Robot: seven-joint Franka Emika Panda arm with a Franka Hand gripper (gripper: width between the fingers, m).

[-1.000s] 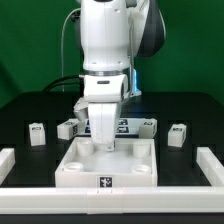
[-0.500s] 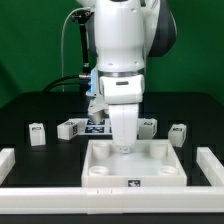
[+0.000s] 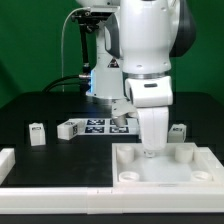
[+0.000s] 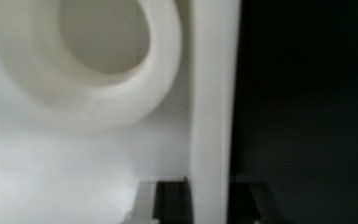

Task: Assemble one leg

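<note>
My gripper (image 3: pixel 151 150) is shut on the rear rim of the large white square board (image 3: pixel 165 172), which lies flat at the front right. In the wrist view the board's thin edge (image 4: pixel 211 120) runs between my two dark fingertips (image 4: pixel 172 203), beside a round corner hole (image 4: pixel 101 40). Small white legs with marker tags stand behind: one at the exterior view's far left (image 3: pixel 38 133), one next to it (image 3: pixel 70 129), one at the right (image 3: pixel 178 133). None is in the gripper.
The marker board (image 3: pixel 97 126) lies behind the arm, among the legs. A white rail (image 3: pixel 50 206) runs along the front, with a short side piece at the left (image 3: pixel 5 160). The table top is black.
The arm has moved to the exterior view's right, taking the square board with it from the front middle to the front right. The legs have not moved.
</note>
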